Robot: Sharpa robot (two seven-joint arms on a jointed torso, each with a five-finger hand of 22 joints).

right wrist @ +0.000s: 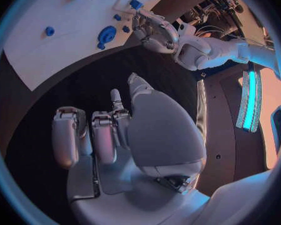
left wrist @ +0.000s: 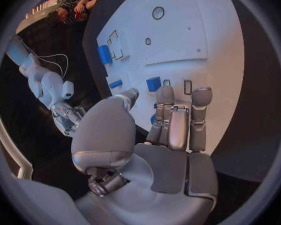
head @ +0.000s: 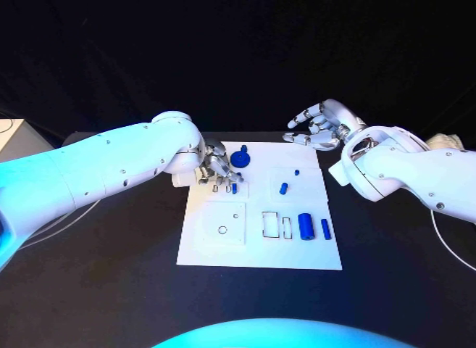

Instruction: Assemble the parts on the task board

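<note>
Your left arm (head: 102,167) reaches in from the left, its hand (head: 219,168) turned down low with the fingers (left wrist: 167,116) extended side by side and nothing held between them. Your right arm (head: 426,177) is bent, its hand (head: 319,125) raised, fingers (right wrist: 93,137) loosely curled and apart, empty.

Cool blue light washes the left arm (head: 91,170); the board (head: 261,239) glows bright on a black table (head: 112,290). Background stays dark. Wrist views bend hard at their rims, dimmer, warmer.
</note>
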